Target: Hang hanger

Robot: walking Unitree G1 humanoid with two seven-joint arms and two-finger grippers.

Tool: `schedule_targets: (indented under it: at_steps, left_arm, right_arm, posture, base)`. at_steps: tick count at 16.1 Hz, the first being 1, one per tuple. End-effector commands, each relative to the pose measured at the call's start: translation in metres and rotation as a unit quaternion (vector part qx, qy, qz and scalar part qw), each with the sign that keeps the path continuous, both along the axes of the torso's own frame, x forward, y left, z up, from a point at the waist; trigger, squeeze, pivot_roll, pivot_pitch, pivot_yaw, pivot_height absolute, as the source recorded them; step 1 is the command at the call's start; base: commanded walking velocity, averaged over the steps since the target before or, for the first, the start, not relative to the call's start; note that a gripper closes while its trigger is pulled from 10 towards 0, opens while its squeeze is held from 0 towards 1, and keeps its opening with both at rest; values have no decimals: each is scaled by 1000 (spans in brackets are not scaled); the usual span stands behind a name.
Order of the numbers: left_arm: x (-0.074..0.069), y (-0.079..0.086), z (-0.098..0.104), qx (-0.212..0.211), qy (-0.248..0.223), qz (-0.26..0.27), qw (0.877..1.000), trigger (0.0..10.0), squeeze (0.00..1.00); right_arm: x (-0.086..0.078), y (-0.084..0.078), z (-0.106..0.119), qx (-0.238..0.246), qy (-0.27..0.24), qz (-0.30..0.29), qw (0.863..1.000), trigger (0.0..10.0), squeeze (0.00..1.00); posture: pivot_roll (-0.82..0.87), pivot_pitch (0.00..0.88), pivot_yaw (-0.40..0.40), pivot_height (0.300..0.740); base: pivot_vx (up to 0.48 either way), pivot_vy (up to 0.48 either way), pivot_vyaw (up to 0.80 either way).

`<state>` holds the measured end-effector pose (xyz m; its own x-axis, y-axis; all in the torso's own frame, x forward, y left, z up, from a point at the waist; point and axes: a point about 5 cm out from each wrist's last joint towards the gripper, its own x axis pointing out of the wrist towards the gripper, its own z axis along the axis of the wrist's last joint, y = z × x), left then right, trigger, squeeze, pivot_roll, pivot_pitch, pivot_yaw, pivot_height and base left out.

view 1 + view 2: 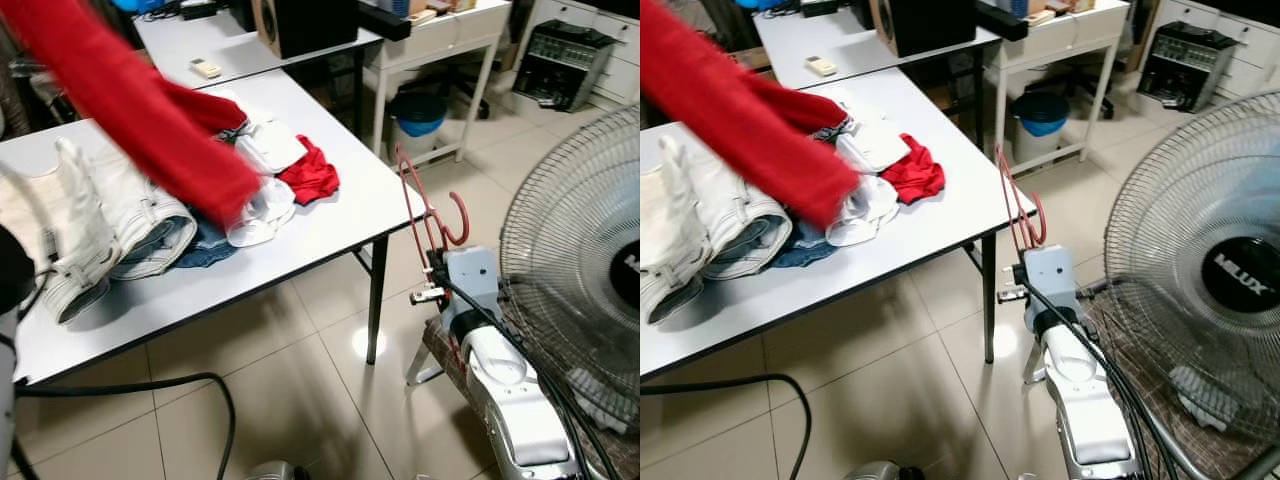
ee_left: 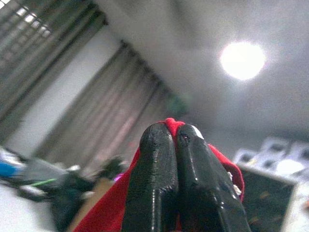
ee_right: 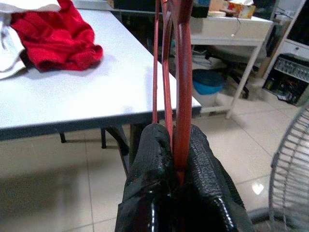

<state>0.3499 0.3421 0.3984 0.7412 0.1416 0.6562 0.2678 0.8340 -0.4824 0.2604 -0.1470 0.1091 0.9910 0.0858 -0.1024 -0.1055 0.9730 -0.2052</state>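
1. A white worktop [image 1: 330, 225] with heaped clothes fills the upper left.
2. Right pincer [image 3: 176, 159] pinches the red hanger [image 1: 425, 215], centre right; left pincer [image 2: 176, 145] pinches a red garment [image 1: 140, 110].
3. Carrying stage; next likely needs a rail.

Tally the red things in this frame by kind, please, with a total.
Red garments: 2, the red garment pinched in the left gripper and the red cloth on the white table.
Red hangers: 1, the hanger in the right gripper.
Total: 3.
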Motion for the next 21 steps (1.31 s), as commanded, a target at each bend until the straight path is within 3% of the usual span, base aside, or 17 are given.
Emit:
schedule_targets:
  at_steps: [1,2,3,4,5,6,7,8,10,12,13,14,16,17,19,20,21]
  left_arm:
    - [6,-10,3,56,26,11,998,0,0]
    - [13,-18,-6,98,55,16,994,0,0]
    - [21,-27,-21,170,103,36,979,0,0]
    - [23,-28,-27,197,126,58,970,0,0]
    - [24,-16,-48,190,189,107,957,0,0]
    - [22,-6,-60,191,224,146,944,0,0]
    - [12,17,-77,189,276,224,915,0,0]
    - [7,27,-84,182,293,250,905,0,0]
    - [-26,70,-114,186,365,357,840,0,0]
    - [-58,101,-155,187,445,400,779,157,0]
    - [-63,98,-192,230,521,308,762,10000,8]
    - [-65,90,-215,303,560,241,733,10000,1000]
    - [-66,82,-232,361,588,178,701,10000,1000]
    - [-69,85,-229,358,590,192,698,10000,1000]
    - [-79,94,-227,369,605,189,680,10000,1000]
    - [-91,101,-226,401,629,142,651,10000,1000]
    - [-95,104,-225,407,636,121,645,10000,1000]
  right_arm:
    - [1,2,0,-1,-5,4,1000,10000,0]
    - [1,2,0,-1,-5,3,1000,10000,0]
    - [0,2,-1,-2,-4,1,1000,10000,0]
    - [-1,2,-2,-1,-4,0,1000,10000,0]
    - [-2,1,-2,0,-3,-4,1000,10000,0]
    - [-3,1,-3,0,-2,-5,1000,10000,0]
    - [-5,0,-5,1,1,-8,1000,10000,0]
    - [-6,0,-5,1,2,-8,1000,10000,0]
    - [-9,1,-8,2,8,-7,1000,10000,0]
    - [-9,2,-10,2,15,2,1000,10000,0]
    - [-8,4,-11,1,19,13,1000,10000,0]
    - [-7,6,-11,-1,22,22,1000,10000,0]
    - [-5,8,-11,-5,23,31,999,10000,0]
    - [-4,9,-10,-3,22,33,999,10000,0]
    - [-4,10,-10,-3,22,38,999,10000,0]
    - [-5,9,-11,-4,24,40,999,10000,0]
    - [-6,8,-11,-4,25,40,999,10000,0]
  posture:
    - [42,0,116,740]
    - [40,0,119,740]
    - [32,0,130,740]
    - [29,0,135,740]
    - [26,0,141,740]
    - [24,0,145,740]
    - [24,0,147,740]
    - [25,0,148,740]
    - [36,0,138,740]
    - [55,0,113,740]
    - [63,0,101,740]
    - [70,0,86,740]
    - [81,0,73,740]
    - [83,0,68,740]
    - [84,3,65,740]
    - [89,7,62,740]
    - [89,7,62,740]
  base:
    - [0,0,0]
    - [0,0,0]
    - [0,0,0]
    - [0,0,0]
    - [0,0,0]
    - [0,0,0]
    - [0,0,0]
    - [0,0,0]
    - [0,0,0]
    - [0,0,0]
    - [0,0,0]
    - [0,0,0]
    - [0,0,0]
    - [0,0,0]
    - [0,0,0]
    - [0,0,0]
    - [0,0,0]
